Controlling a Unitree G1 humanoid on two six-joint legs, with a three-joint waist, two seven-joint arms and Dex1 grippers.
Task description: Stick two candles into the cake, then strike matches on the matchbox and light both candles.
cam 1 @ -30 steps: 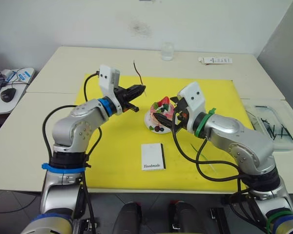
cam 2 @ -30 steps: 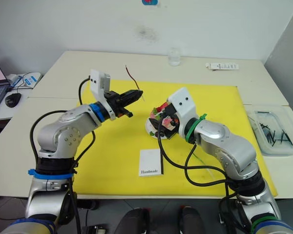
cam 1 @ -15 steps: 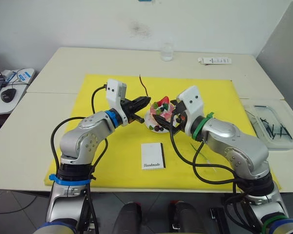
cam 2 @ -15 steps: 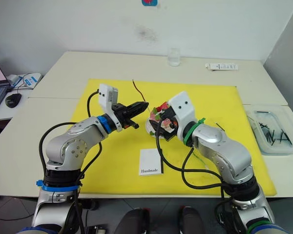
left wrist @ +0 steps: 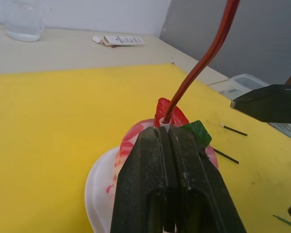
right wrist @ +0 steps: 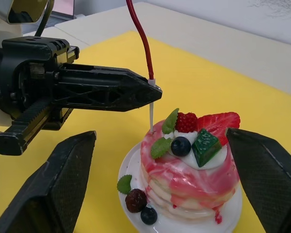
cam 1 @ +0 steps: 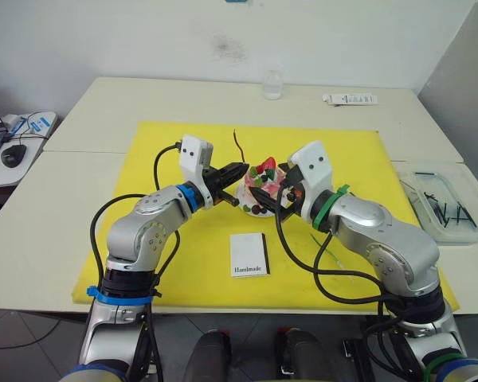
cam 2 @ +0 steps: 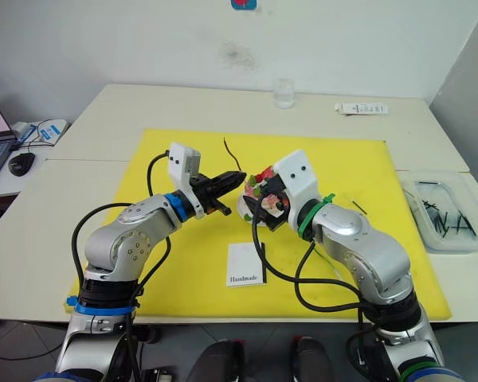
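The cake (right wrist: 189, 167) sits on its white plate on the yellow mat (cam 1: 183, 263), between the wide-open right gripper (right wrist: 162, 187) and the left gripper (right wrist: 153, 94). Your left fingers are clamped on the red candle (right wrist: 139, 36), its white tip at the cake's top edge. Lower it vertically, near the rim. You cannot tell whether the tip has already entered the icing.

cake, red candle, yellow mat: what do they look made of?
Cake: likely a glossy plastic or resin prop; the drips and berries shine hard and too evenly.
Red candle: looks like smooth wax, thin and wavy, with a pale tip, pinched in the left hand.
Yellow mat: matte, flat sheet, maybe paper or felt; unclear.
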